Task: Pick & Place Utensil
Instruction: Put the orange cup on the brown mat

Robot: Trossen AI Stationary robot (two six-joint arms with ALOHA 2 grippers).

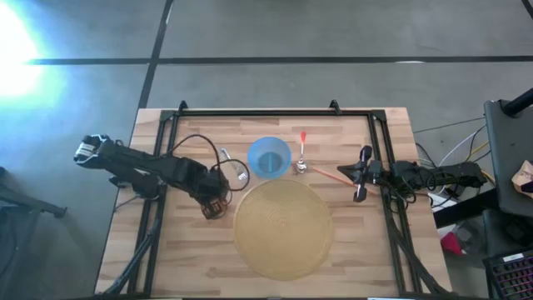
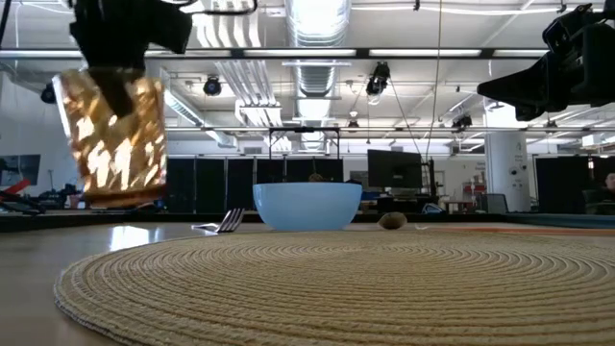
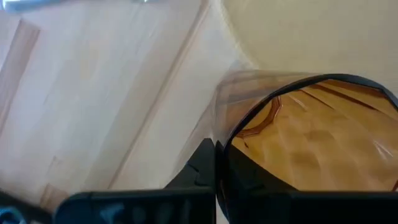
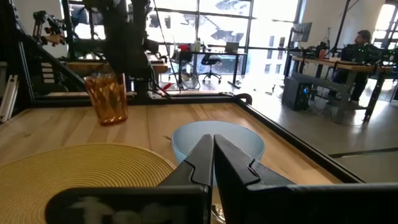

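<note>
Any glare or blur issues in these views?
High view: blown-out glare on the floor at the upper left; table evenly lit. Low view: placemat foreground soft, ceiling lights bright. Right wrist view: windows overexposed. Left wrist view: amber glass in the left claw very close, edges blurred.

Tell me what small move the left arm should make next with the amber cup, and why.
Probably move it right, over the placemat. The left gripper holds the amber cup lifted off the table, just beside the woven placemat; the right gripper waits near the blue bowl.
</note>
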